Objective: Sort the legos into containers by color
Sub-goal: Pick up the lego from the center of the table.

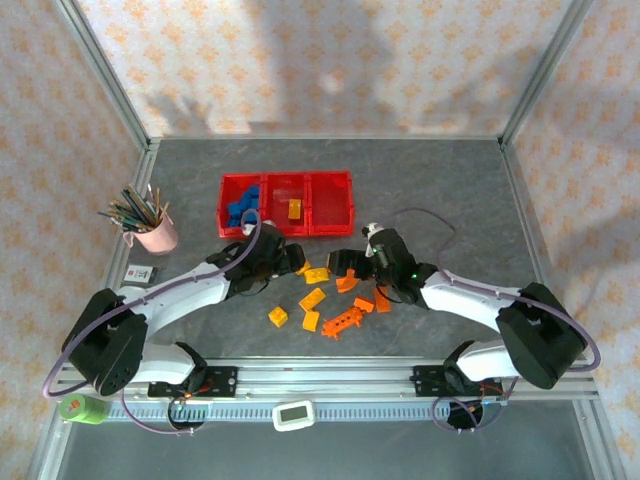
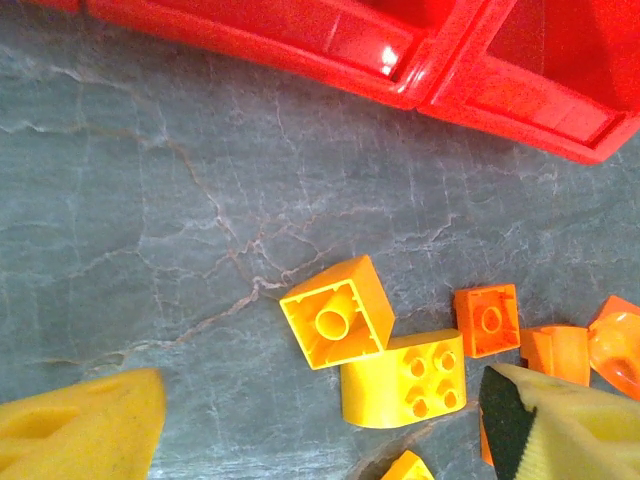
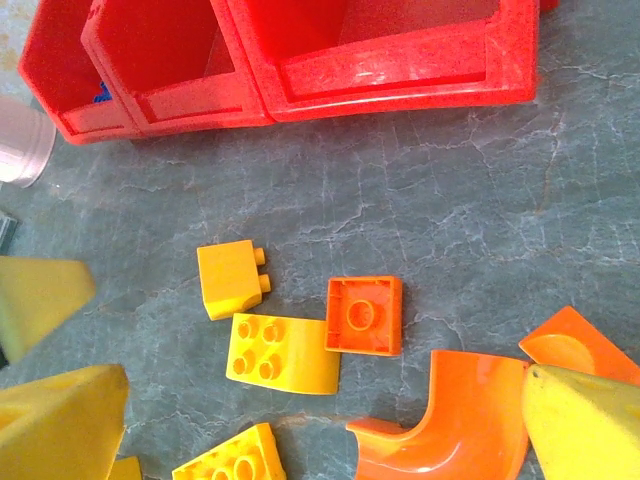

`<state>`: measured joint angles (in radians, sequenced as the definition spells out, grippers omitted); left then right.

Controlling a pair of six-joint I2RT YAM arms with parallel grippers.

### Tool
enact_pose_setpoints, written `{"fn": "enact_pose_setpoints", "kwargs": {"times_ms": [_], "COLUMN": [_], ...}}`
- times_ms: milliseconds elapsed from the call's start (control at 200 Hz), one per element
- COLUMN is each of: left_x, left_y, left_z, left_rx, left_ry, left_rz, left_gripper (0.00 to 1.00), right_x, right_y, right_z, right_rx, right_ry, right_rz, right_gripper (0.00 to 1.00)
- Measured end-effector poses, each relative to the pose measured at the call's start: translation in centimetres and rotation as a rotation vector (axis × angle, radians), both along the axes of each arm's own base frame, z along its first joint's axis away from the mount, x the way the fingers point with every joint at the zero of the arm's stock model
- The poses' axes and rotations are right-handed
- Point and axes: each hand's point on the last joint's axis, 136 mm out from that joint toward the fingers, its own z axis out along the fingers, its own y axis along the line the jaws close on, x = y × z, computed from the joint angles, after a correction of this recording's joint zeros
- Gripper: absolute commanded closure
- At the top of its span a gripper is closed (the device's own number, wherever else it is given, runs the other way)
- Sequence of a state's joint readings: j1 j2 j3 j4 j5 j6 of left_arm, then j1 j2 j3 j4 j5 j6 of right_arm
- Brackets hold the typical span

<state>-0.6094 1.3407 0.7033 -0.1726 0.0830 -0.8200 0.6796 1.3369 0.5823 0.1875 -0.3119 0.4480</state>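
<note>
Yellow fingers [image 2: 80,430] of the left end effector [image 2: 320,430] stand wide apart, holding nothing, either side of a yellow brick [image 2: 338,312] and a curved yellow one [image 2: 405,378] touching it. Best to close squarely on one alone, clear of the orange brick [image 2: 486,320] just beside. The right end effector [image 3: 320,420] also gapes, unladen. The legos [image 1: 312,298] lie on the bench [image 1: 450,190] toward its near edge, with the containers [image 1: 330,231] behind them.

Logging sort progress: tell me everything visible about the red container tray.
The red tray is glossy plastic, three square bins joined in a row, lying flat on the grey table beyond the loose bricks. Its left bin holds blue bricks, the middle one yellowish brick, and the right looks empty.
</note>
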Motion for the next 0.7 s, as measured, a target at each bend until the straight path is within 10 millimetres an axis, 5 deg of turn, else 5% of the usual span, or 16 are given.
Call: {"fn": "enact_pose_setpoints", "kwargs": {"times_ms": [375,696], "left_x": [0.4,1.8], "left_y": [-1.8,-2.8], "left_z": [-3.7,-4.8], "left_rx": [-0.005,-0.019], "left_ry": [0.072,0.078], "left_rz": [0.021,0.041], "left_gripper": [0.22,0.32], "right_x": [0.2,0.0], "right_y": [0.2,-0.1], "right_z": [0.3,-0.3], "right_rx": [0.013,0.001], "right_ry": [-0.016,-0.01], "right_rz": [0.0,0.001], "right_gripper": [0.0,0.0]}}
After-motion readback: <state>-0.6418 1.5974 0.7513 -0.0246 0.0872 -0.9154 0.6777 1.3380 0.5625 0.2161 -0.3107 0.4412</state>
